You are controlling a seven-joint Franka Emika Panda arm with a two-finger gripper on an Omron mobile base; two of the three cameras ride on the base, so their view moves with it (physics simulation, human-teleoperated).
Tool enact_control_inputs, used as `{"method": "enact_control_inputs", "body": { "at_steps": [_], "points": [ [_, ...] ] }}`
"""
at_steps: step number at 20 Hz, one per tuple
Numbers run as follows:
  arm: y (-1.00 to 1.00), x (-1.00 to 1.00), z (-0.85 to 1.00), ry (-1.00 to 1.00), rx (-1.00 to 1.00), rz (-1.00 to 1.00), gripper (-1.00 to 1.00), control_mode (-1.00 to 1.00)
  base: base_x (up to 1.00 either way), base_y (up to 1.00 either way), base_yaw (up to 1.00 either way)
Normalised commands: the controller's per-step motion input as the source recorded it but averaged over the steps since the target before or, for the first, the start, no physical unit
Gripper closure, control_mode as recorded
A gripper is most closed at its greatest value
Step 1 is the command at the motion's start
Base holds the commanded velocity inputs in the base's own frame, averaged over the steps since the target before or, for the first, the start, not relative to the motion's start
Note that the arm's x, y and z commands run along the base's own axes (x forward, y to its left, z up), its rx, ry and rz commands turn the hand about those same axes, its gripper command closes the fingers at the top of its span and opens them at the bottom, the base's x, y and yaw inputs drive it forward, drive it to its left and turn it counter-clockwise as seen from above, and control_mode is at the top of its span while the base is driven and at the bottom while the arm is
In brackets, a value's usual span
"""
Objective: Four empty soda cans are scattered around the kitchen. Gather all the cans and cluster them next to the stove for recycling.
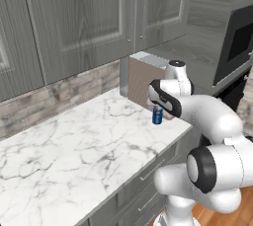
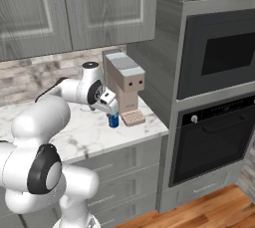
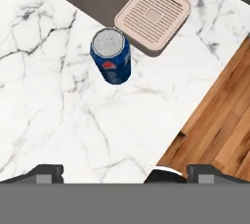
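Note:
One blue soda can [image 3: 111, 56] with a silvery top stands upright on the white marble counter [image 1: 74, 141], close to the counter's right end. The same soda can [image 1: 157, 115] [image 2: 114, 120] sits just in front of a brown coffee machine. My gripper [image 3: 126, 173] hangs above the can and points down at it. It is open, with its two dark fingertips [image 3: 46, 173] spread wide and nothing between them. In the hand view the can lies ahead of the fingers, not between them. The stove is out of view.
The coffee machine [image 2: 124, 85] and its ribbed drip tray [image 3: 153, 16] stand right beside the can. The counter edge drops to wooden floor [image 3: 219, 120] nearby. A black wall oven [image 2: 216, 57] fills the tall unit on the right. Grey cabinets hang overhead.

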Motion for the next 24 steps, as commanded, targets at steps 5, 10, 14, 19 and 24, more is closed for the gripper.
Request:
{"method": "enact_control_inputs", "body": {
  "at_steps": [5,10,14,19,24],
  "points": [
    [-0.06,0.23,-0.15,0.0,0.0,-0.04,-1.0,-1.0,0.0,0.0,0.0],
    [-0.05,0.21,-0.09,0.0,0.0,-0.04,-1.0,-1.0,0.0,0.0,0.0],
    [-0.06,0.19,-0.06,0.0,0.0,-0.04,-1.0,-1.0,0.0,0.0,0.0],
    [0.0,0.18,-0.06,0.0,0.01,-0.03,-1.0,-1.0,0.0,0.0,0.0],
    [0.0,0.17,-0.07,0.0,0.01,-0.03,-1.0,-1.0,0.0,0.0,0.0]
  ]
}}
